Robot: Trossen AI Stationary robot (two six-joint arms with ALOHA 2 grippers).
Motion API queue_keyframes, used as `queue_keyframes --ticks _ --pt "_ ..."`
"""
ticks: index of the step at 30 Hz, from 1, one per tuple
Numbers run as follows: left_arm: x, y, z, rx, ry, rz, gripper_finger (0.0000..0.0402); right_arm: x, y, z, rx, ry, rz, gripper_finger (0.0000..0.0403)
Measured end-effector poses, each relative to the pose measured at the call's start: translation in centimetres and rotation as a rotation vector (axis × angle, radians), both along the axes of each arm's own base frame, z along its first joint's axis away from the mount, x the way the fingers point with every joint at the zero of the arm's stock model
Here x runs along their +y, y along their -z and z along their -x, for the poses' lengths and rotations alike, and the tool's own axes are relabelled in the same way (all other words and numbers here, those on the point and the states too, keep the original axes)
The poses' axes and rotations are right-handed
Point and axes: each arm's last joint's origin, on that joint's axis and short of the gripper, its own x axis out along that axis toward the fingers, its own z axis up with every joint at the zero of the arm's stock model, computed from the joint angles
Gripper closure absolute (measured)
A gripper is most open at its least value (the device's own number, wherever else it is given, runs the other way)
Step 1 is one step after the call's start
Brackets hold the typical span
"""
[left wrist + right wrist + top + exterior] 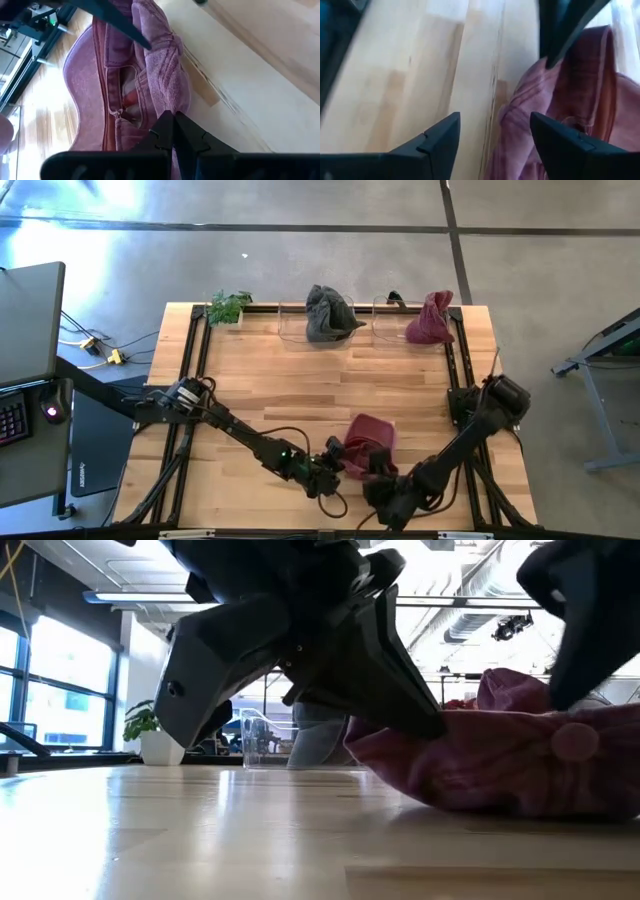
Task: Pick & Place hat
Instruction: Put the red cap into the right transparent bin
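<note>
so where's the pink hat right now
In the high view, the pink hat lies at the table's near edge, right of centre, between the left gripper and right gripper.

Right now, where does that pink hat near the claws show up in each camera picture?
High view: pink hat, bottom centre.
Low view: right half.
Left wrist view: fills the left and middle.
Right wrist view: right side.
Shared landmark: the wooden table.
</note>
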Motion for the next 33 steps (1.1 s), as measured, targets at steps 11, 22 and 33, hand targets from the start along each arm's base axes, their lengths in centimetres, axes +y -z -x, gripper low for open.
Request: queue_keyframes --ticks 11,22,33 --pt "-0.2 -0.7 -0.3 -0.021 -0.046 0.067 0.0401 -0.5 2.9 -1.1 -0.001 -0.002 0.165 0.0281" --pt "-0.2 -3.2 -0.4 0.132 -0.123 0.011 0.0368 -0.3 3.1 -1.6 0.086 -0.072 0.016 0.0378" --pt "1.1 -5.1 5.4 0.062 -0.615 -0.376 0.0339 -2.0 -4.0 -0.1 -0.032 -0.097 0.007 0.0386"
